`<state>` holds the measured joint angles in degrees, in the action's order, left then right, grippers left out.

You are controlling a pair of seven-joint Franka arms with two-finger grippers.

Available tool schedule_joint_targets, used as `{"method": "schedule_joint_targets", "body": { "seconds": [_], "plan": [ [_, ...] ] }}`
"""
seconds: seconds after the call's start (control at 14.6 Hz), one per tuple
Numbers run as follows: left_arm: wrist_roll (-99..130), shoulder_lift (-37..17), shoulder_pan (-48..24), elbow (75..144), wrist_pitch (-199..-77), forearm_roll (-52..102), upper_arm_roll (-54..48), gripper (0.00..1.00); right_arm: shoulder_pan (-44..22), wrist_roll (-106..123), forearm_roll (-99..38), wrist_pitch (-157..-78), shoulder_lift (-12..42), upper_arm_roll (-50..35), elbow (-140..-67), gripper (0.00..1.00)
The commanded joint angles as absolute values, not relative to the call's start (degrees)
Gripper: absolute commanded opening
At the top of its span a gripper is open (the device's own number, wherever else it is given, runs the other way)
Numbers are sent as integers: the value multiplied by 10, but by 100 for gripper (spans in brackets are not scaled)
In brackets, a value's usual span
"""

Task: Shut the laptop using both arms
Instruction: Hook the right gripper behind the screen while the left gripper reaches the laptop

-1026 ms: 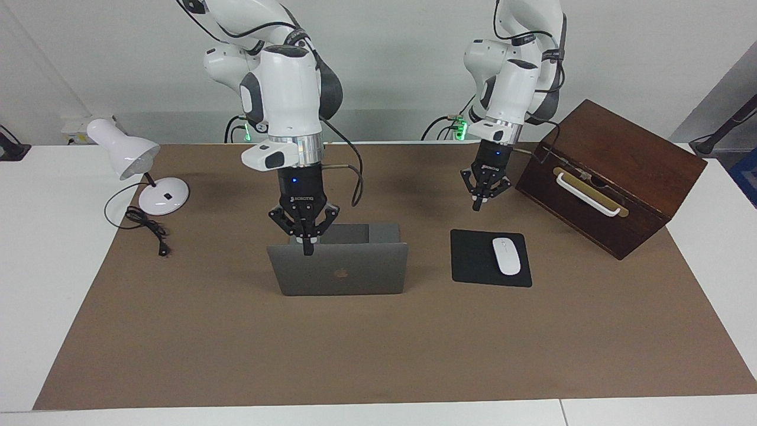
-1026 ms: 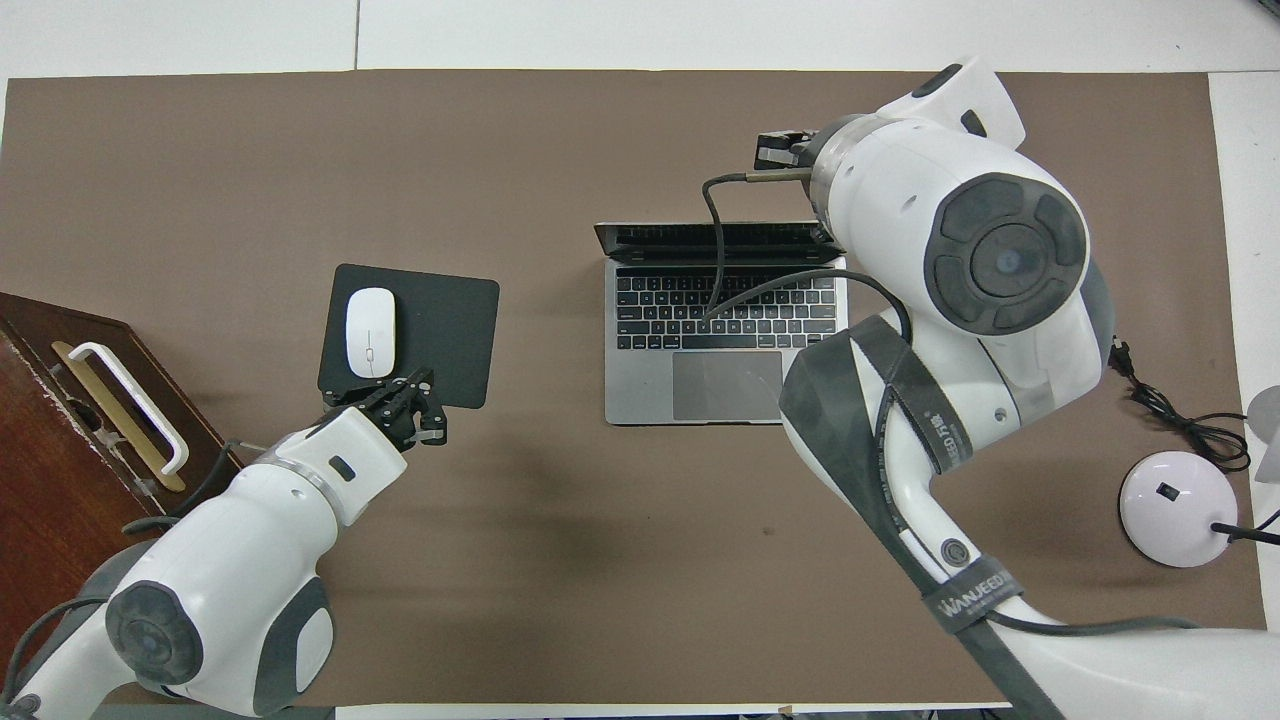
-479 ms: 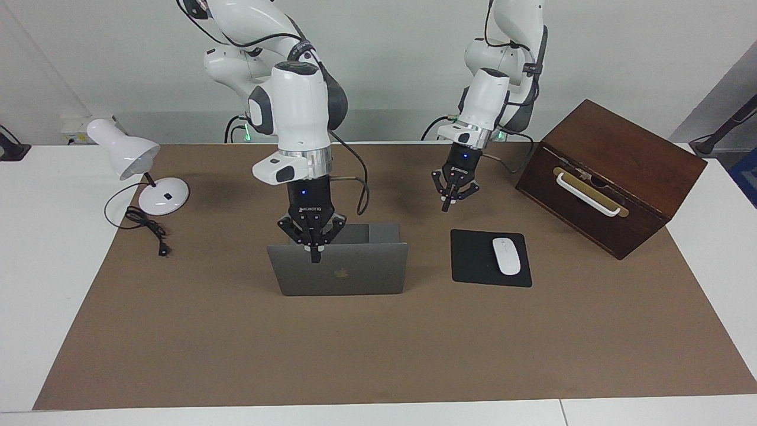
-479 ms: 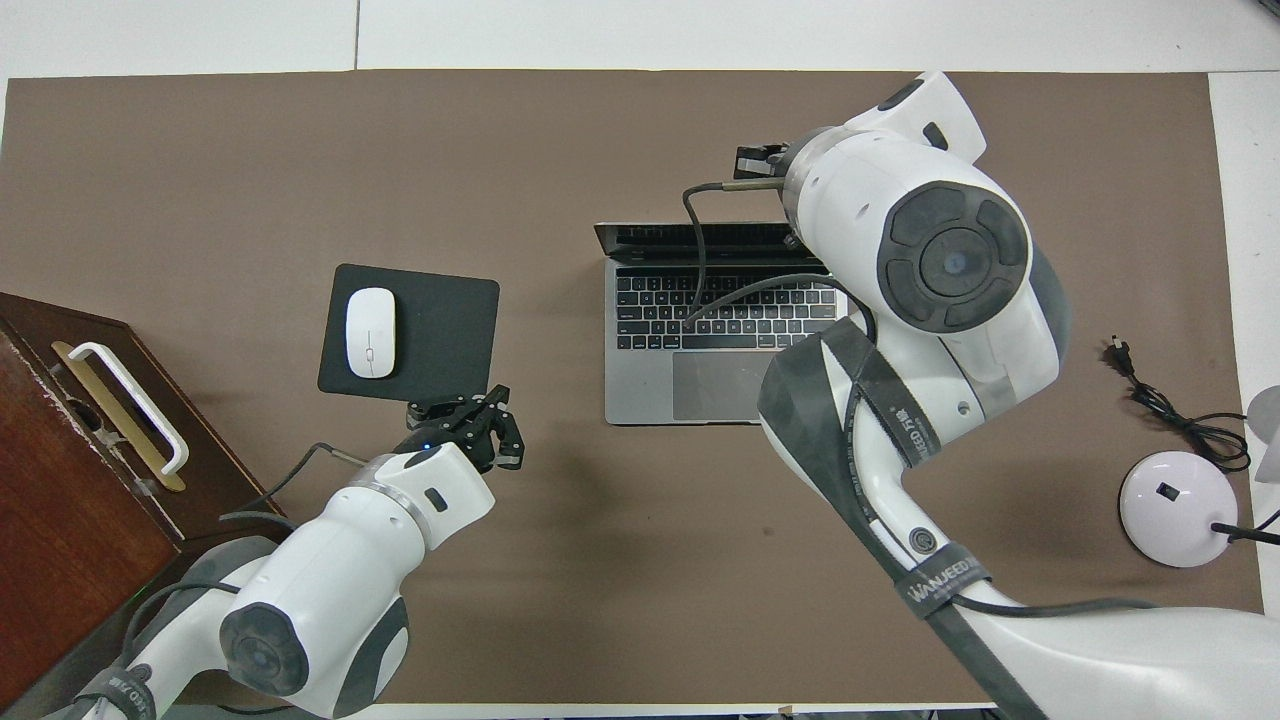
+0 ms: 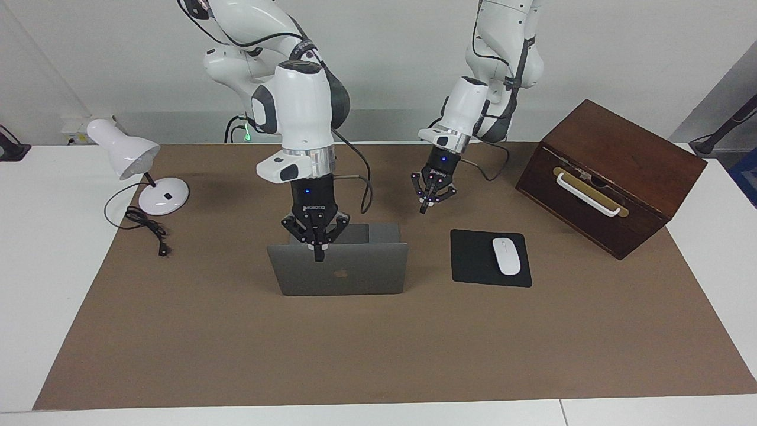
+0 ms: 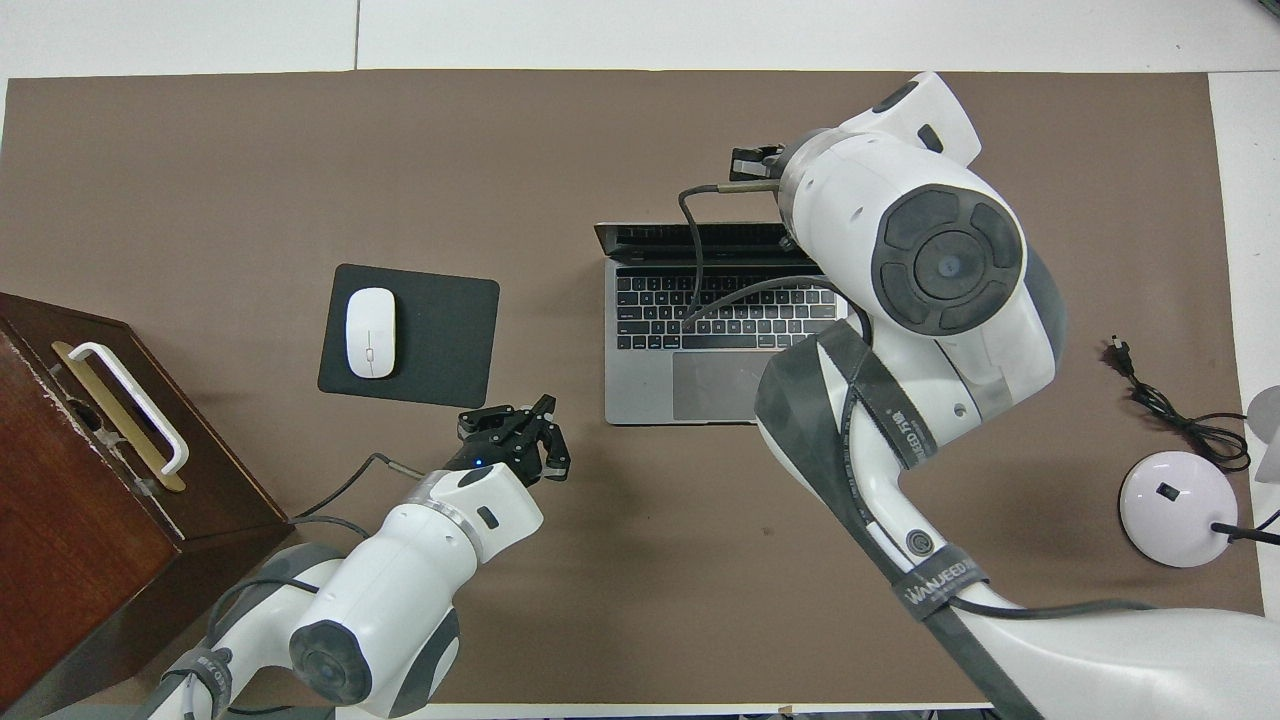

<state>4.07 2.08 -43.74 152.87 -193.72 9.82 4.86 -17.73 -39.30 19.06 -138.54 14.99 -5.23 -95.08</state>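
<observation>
The silver-grey laptop (image 5: 355,275) stands open in the middle of the brown mat, its lid upright with the logo facing away from the robots. Its keyboard (image 6: 700,310) shows in the overhead view. My right gripper (image 5: 319,255) is shut and points down, its tip at the lid's top edge on the logo side. In the overhead view it is partly hidden under its own wrist. My left gripper (image 5: 423,207) is shut and empty. It hangs over the mat between the laptop's base and the mouse pad, and it also shows in the overhead view (image 6: 535,415).
A black mouse pad (image 5: 470,260) with a white mouse (image 5: 506,255) lies beside the laptop toward the left arm's end. A dark wooden box (image 5: 609,171) stands at that end. A white desk lamp (image 5: 127,154) and its cord (image 5: 145,228) are at the right arm's end.
My left gripper has moved from the mouse pad's near edge toward the laptop's base. My right gripper has slid a little along the lid's top edge toward its middle. The lid has not moved.
</observation>
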Motion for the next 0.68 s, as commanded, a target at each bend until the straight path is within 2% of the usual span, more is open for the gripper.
{"method": "schedule_joint_targets", "body": {
  "seconds": [0.0, 0.62],
  "plan": [
    [40, -35, -478, 1507, -1997, 140, 57, 0, -177, -415, 207, -1394, 156, -54, -944, 0],
    [40, -123, -517, 1413, -2006, 202, 58, 0, -185, -416, 203, -1396, 159, -54, -934, 0]
  ]
}}
